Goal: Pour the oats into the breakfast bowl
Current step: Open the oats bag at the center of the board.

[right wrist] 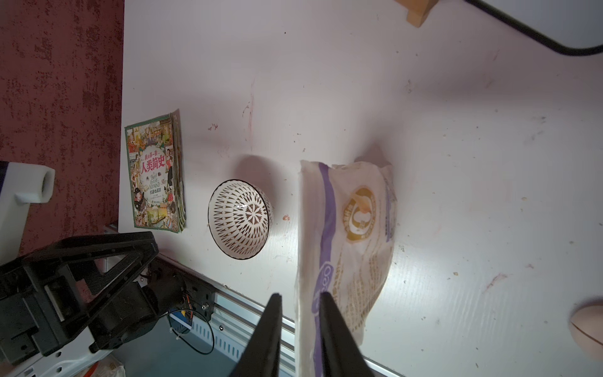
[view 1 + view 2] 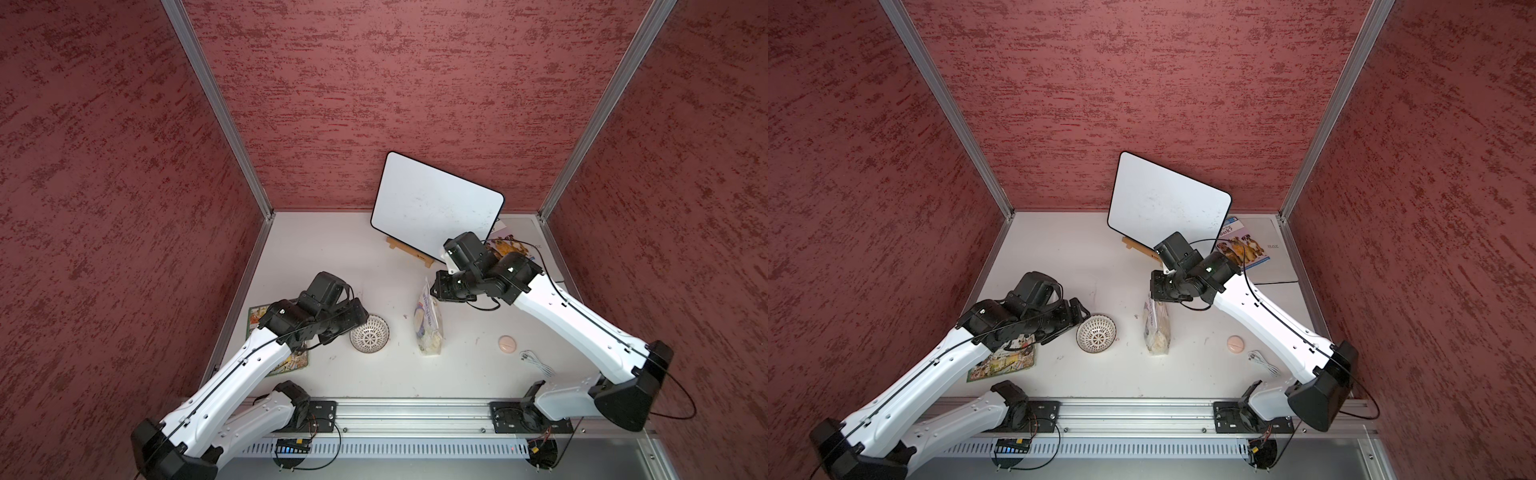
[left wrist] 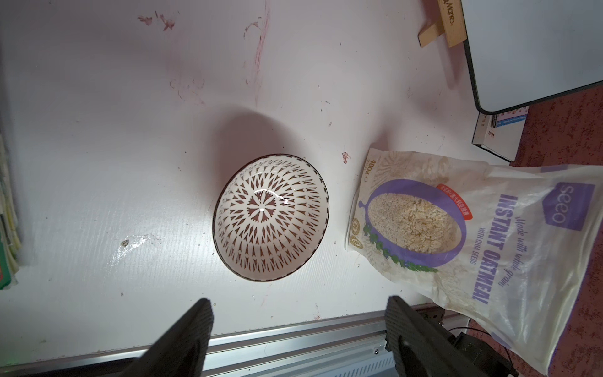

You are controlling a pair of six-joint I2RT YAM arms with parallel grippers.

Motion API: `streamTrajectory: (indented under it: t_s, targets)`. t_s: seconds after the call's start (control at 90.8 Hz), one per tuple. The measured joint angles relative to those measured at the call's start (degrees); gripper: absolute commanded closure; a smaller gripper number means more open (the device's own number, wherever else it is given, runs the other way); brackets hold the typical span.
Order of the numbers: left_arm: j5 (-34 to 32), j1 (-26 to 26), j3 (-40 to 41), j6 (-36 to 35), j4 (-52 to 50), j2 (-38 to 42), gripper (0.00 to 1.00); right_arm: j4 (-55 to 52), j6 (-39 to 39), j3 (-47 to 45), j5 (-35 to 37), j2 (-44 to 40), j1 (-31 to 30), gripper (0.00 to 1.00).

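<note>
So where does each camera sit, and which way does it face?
Top views: overhead, looking down on the table; left arm and right arm show.
Left wrist: on the left arm, facing bowl and pouch; open jaws show.
Right wrist: on the right arm, facing pouch and bowl; jaws straddle the pouch's top.
Shared: bowl and pouch, in every view.

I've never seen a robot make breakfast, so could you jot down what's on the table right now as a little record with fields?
Bowl: small round white bowl with dark lattice pattern, upright and empty on the white table
Oats: white and purple printed pouch of instant oatmeal, standing beside the bowl, not touching it
Left pincer: open, empty, close to the bowl
Right pincer: jaws straddle the pouch's top edge; grip unclear
Poured so far: nothing
</note>
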State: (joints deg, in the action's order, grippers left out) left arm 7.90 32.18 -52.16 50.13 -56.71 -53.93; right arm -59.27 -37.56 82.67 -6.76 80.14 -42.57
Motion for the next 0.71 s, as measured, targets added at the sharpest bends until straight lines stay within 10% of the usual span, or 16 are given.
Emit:
streamTrajectory:
  t_s: [0.705]
  targets:
    - [1.0, 0.6, 0.2, 0.2, 0.8, -0.1, 0.13, 1.2, 0.0, -0.3, 0.2, 1.6, -0.1, 0.84]
